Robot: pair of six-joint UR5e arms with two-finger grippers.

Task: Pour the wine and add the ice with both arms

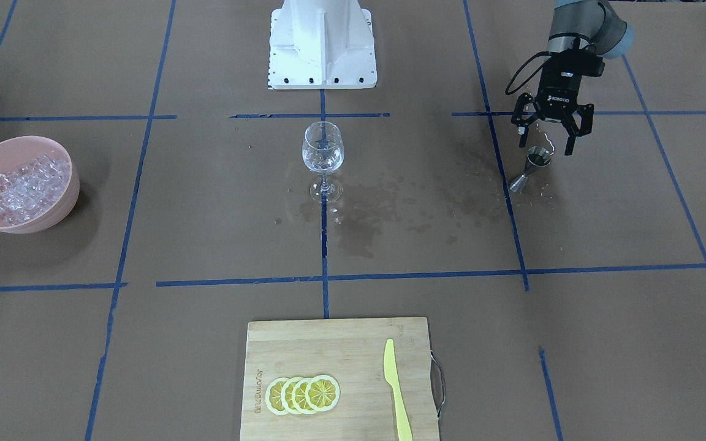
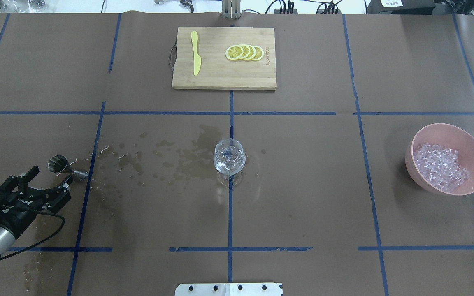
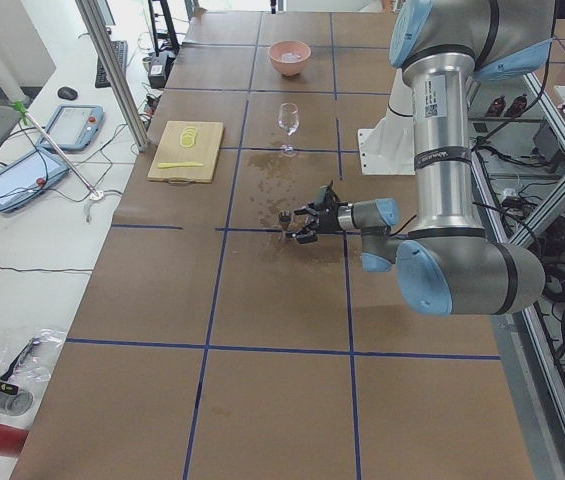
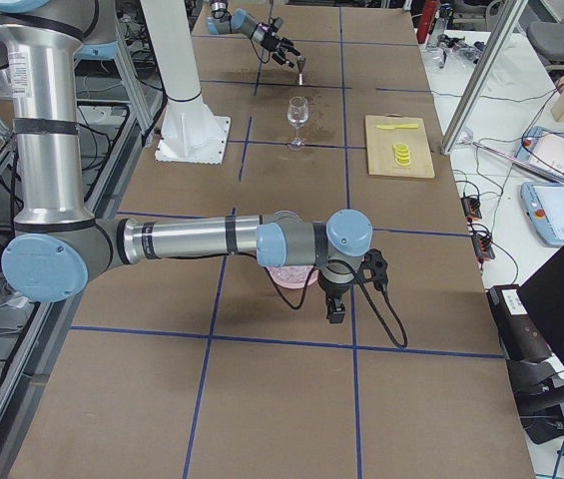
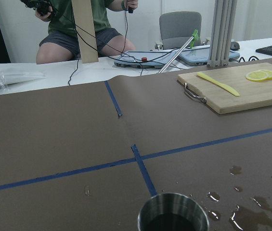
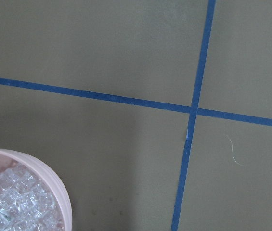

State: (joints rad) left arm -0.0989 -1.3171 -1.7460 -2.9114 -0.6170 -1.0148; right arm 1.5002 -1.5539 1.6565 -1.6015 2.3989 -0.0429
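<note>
Spread wide, the left hand, nothing gripped. Just ahead at 1 o'clock in the overhead view, a steel jigger upright on the tabletop. At 3 o'clock from there, wet splashes, then a wine glass with a little clear wine in it. Farther along at 3 o'clock, a pink bowl heaped with ice. Close over that bowl, the right hand; wide open.
</note>
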